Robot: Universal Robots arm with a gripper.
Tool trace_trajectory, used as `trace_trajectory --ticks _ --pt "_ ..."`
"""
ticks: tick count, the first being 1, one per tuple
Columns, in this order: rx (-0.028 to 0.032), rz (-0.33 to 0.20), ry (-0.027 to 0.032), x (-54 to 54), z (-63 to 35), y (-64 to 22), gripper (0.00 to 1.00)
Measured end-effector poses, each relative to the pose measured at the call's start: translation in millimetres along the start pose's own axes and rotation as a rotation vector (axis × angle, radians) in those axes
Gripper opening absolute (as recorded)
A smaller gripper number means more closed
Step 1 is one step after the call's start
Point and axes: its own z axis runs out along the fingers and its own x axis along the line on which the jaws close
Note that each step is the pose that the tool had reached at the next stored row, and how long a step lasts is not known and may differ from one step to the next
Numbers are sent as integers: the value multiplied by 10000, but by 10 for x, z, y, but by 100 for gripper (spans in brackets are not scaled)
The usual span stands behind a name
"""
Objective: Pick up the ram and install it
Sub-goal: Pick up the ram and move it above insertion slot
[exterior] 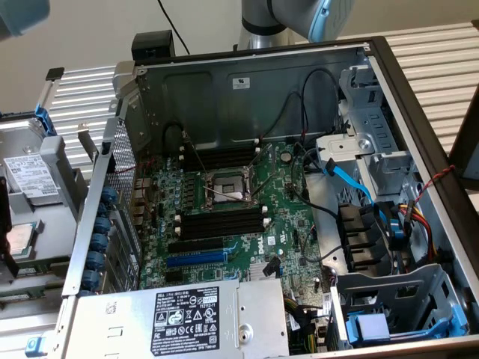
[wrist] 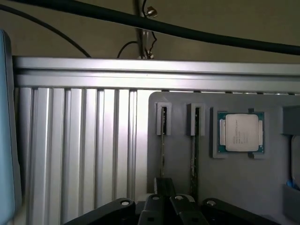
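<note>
I am looking at a robotics lab bench: an open computer case (exterior: 224, 105) with its motherboard (exterior: 288, 213) lies on a table of aluminium profiles (exterior: 430, 52), and a grey parts tray (wrist: 243, 183) holds a processor (wrist: 240, 132).

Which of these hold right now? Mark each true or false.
1. Two ram sticks stand on edge in the grey tray. True.
2. The gripper is wide open. False: it is shut, close by the sticks.
3. The black slots on the motherboard hold ram. False: they look empty.
4. A CPU lies in the tray beside the sticks. True.
</note>
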Motion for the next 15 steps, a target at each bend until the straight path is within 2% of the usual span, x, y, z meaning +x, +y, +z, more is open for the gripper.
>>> trace_trajectory --ticks 15 --pt "0 -1 0 0 0 0 12"
